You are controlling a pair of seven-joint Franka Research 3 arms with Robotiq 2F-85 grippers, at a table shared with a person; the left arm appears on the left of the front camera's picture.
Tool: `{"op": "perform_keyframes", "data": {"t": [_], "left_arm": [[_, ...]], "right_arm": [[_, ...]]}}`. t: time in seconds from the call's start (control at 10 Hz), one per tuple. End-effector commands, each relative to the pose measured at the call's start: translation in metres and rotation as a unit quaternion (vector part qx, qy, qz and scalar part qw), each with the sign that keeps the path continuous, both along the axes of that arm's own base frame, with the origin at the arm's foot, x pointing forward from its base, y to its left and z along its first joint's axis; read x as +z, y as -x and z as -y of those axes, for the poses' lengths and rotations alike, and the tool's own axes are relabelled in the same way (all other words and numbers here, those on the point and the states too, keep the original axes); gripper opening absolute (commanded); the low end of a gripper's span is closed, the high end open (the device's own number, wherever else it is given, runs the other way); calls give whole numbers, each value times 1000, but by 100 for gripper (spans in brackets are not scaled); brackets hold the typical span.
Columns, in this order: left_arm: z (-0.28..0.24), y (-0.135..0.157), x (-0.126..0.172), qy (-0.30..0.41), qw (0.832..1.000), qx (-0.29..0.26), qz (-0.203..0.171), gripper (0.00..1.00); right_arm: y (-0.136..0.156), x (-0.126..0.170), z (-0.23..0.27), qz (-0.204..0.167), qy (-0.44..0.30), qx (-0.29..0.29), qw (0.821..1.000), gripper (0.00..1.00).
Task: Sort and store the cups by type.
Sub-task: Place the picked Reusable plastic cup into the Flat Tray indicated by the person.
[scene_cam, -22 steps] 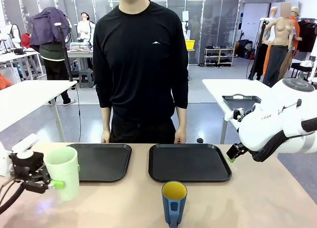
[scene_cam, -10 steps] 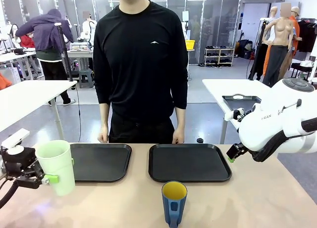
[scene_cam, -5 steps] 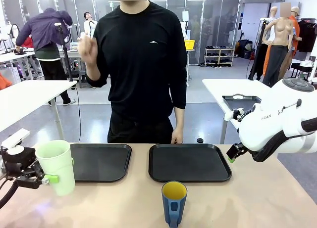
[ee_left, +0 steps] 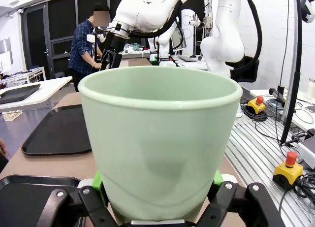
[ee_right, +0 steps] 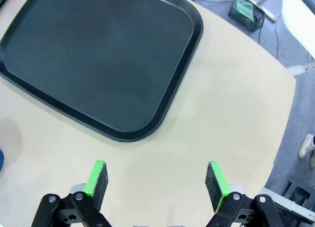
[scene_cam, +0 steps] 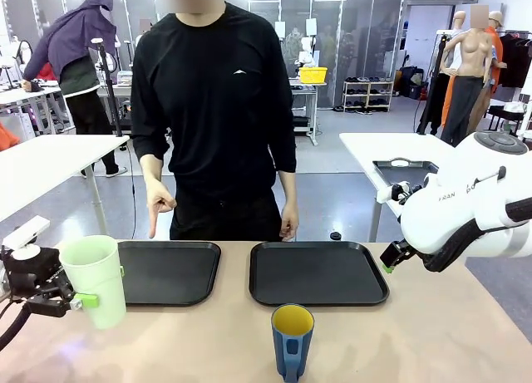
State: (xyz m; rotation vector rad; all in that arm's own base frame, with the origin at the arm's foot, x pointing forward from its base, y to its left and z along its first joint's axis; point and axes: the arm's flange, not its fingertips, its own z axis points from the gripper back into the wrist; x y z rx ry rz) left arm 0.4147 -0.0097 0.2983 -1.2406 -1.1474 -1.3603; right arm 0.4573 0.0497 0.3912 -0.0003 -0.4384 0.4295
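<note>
My left gripper [scene_cam: 76, 300] is shut on the pale mint-green tumbler [scene_cam: 93, 279], holding it upright at the table's left end, beside the left black tray [scene_cam: 170, 275]. In the left wrist view the tumbler [ee_left: 157, 143] stands between the green pads [ee_left: 98, 180]. The dark blue mug [scene_cam: 292, 340], yellow inside, stands near the front edge in the middle, handle towards me. My right gripper [scene_cam: 389, 258] hangs open by the right tray's [scene_cam: 320, 273] right edge. The right wrist view has the open right gripper [ee_right: 157, 180] above bare table beside that tray [ee_right: 98, 59].
A person in black stands at the far side. One hand [scene_cam: 156, 205] points a finger down at the left tray's far left corner; the other hand [scene_cam: 288, 225] hangs by the table edge. Bare table [scene_cam: 432, 333] lies at the front right.
My left gripper carried the tumbler slightly left and up, then stayed still. The person raised a hand, then lowered it to point down at the left tray. The right arm has not moved.
</note>
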Motion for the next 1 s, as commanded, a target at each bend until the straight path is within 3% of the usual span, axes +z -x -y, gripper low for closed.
{"op": "perform_keyframes", "data": {"t": [0.0,0.4,0.5,0.9], "left_arm": [[0,-2,1,3,1000,0,7,40],[0,-2,1,3,1000,0,7,40],[0,0,0,0,1000,0,0,85],[-13,-51,4,16,1000,10,-2,85]], "right_arm": [[-1,1,1,0,-5,-2,1000,100],[-1,1,1,0,-5,-2,1000,100],[-1,1,1,0,-5,-2,1000,100],[-1,1,1,0,-5,-2,1000,100]]}}
